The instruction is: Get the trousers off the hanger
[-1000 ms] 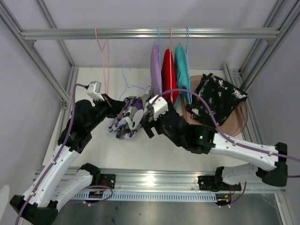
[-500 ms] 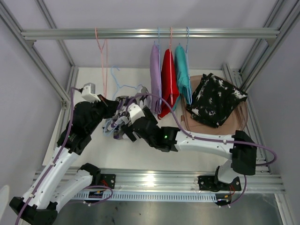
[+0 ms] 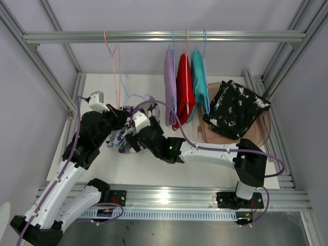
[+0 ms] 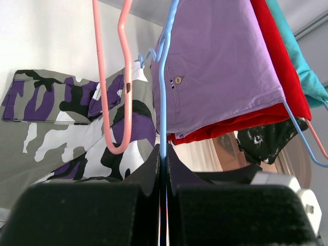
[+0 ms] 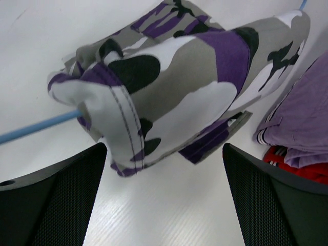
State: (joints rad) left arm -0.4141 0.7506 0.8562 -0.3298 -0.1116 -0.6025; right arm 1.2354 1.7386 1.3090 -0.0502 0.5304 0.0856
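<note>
Left gripper [image 4: 163, 154] is clamped tight on the blue hanger [image 4: 163, 97]. Right gripper [image 5: 164, 174] hovers, jaws spread wide, over the purple-and-white trousers [image 5: 189, 87] draped over the hanger [image 5: 169, 220], the hanger's wire running into their fold. Behind, lilac trousers [image 4: 220, 66], red trousers [image 4: 274, 36] and teal trousers [image 4: 300, 61] hang from the rail [image 3: 102, 37]. Far right, the black speckled trousers [image 3: 236, 108] lie on a brown tray [image 3: 264, 134].

Purple, grey and white trousers [image 5: 174, 87] hang folded above the white table [image 5: 169, 215], with a thin blue hanger wire [image 5: 36, 128] poking out at the left. The right gripper [image 5: 163, 169] has its two black fingers [image 5: 56, 205] wide apart near them.
</note>
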